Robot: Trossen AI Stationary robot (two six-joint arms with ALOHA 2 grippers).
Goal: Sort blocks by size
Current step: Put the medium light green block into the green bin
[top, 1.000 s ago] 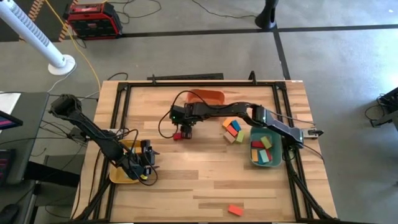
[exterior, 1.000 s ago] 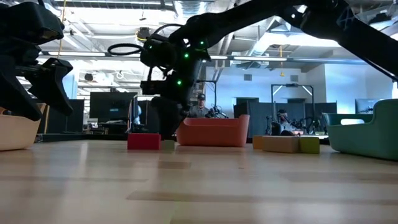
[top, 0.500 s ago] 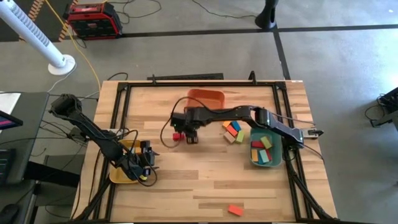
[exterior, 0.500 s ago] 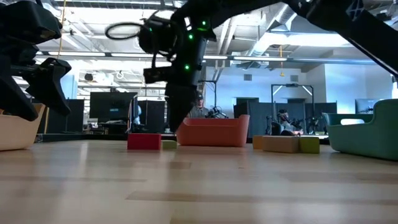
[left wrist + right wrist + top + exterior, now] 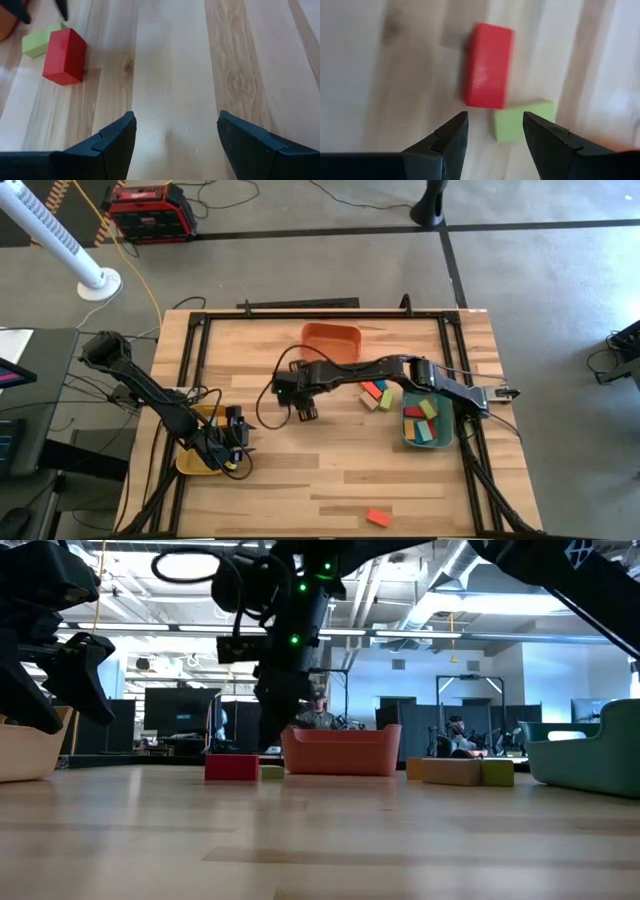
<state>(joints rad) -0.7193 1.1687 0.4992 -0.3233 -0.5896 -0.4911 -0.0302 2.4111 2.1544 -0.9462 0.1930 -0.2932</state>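
Blocks: red block [image 5: 489, 65] touching green block [image 5: 523, 120], below right gripper [image 5: 494, 131] with fingers parted, empty; could nudge green one descending; left gripper [image 5: 174, 136] wide, idle over yellow tray [image 5: 187, 463]

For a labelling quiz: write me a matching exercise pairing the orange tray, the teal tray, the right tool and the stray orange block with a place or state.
Things:
1. orange tray
2. teal tray
3. right tool
4. stray orange block

Places or states:
A. holds several blocks
B. open, above a red block and a green block
C. far edge, middle
D. alone by the near edge

Pairs: 1-C, 2-A, 3-B, 4-D
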